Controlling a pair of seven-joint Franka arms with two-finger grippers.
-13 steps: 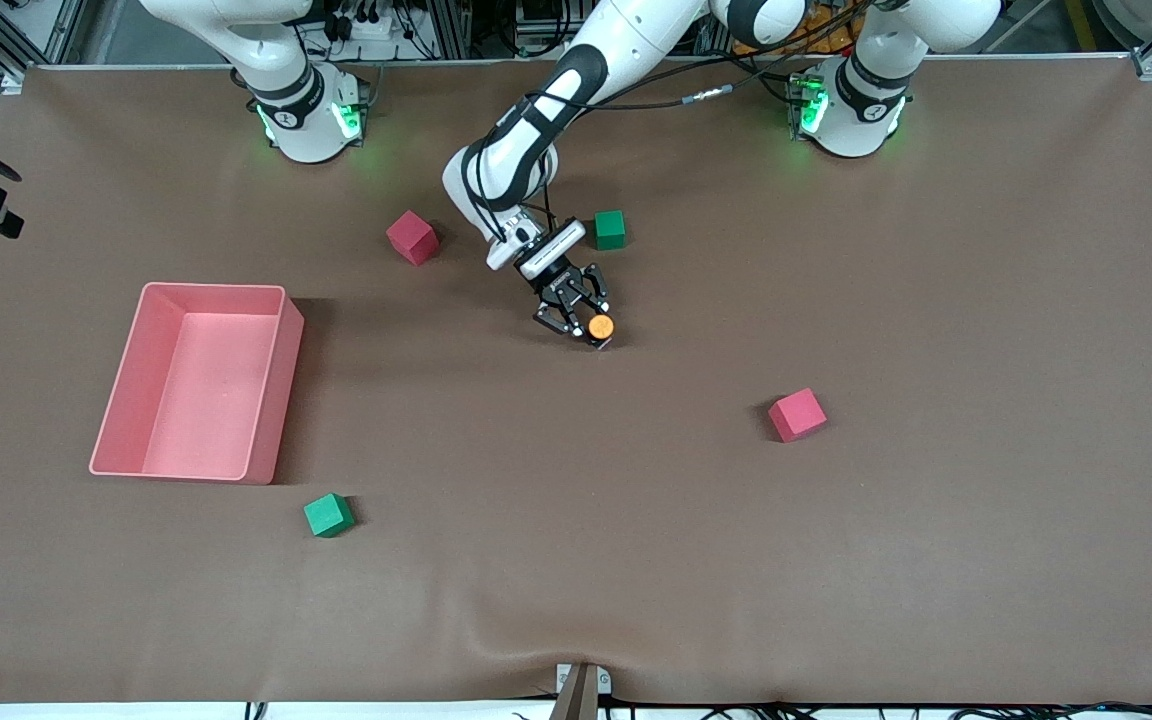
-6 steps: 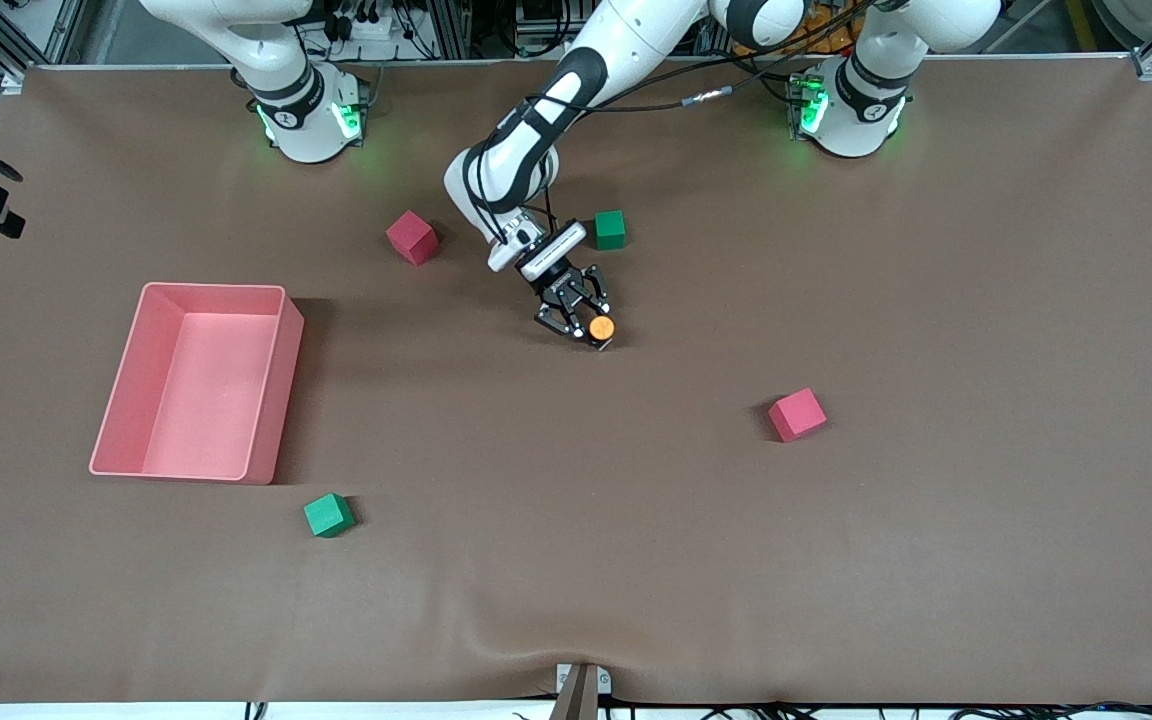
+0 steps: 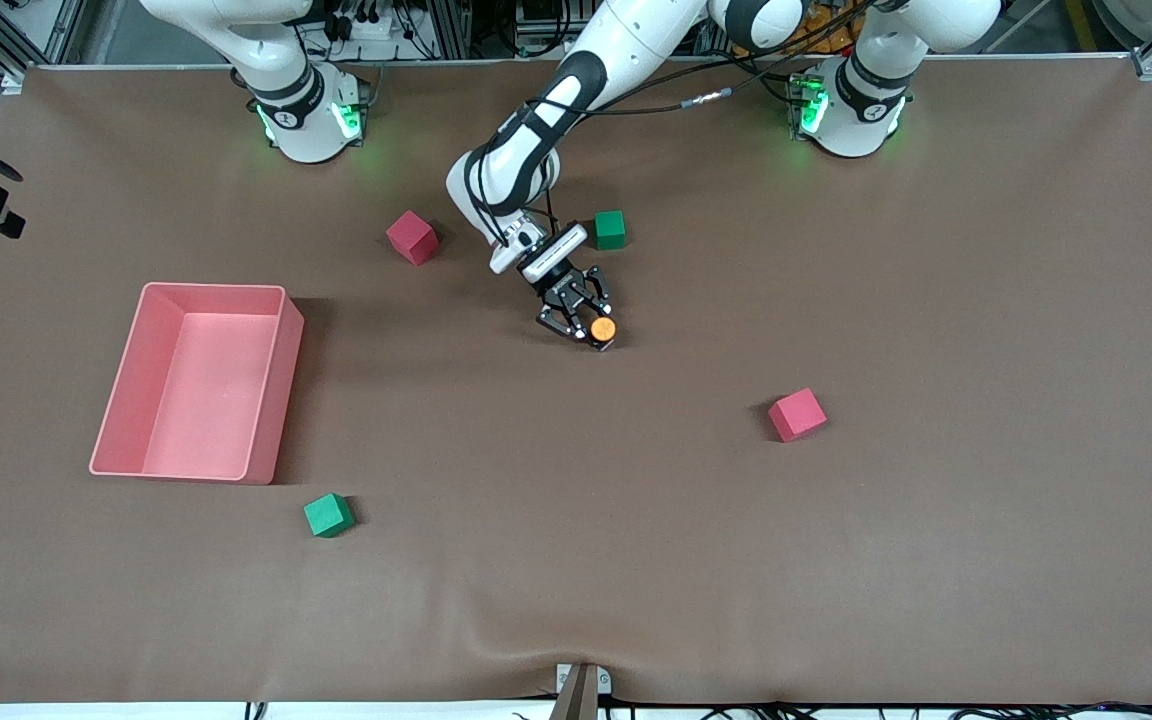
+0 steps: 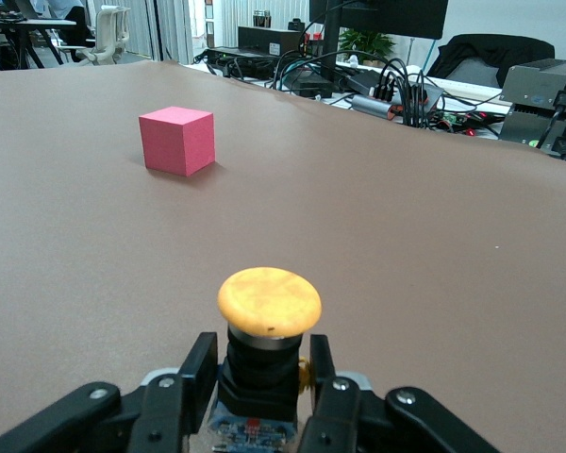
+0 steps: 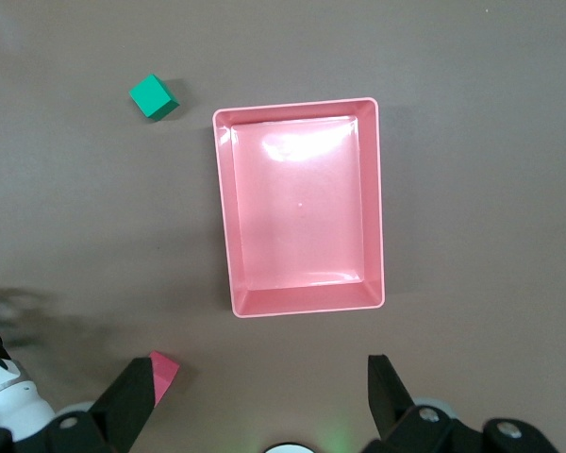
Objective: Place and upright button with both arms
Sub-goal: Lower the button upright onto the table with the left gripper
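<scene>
Front view first: brown table (image 3: pixel 836 560), with the pink bin (image 3: pixel 198 382) toward the right arm's end. The right gripper (image 5: pixel 255 396) hangs high over that bin, fingers spread wide, waiting. The left gripper (image 3: pixel 584 322) is down mid-table, pinching the button (image 3: pixel 603 328) by its black body, orange cap up. It looks like it's resting on the table, hard to be sure. A red cube (image 4: pixel 177 140) sits well apart.
</scene>
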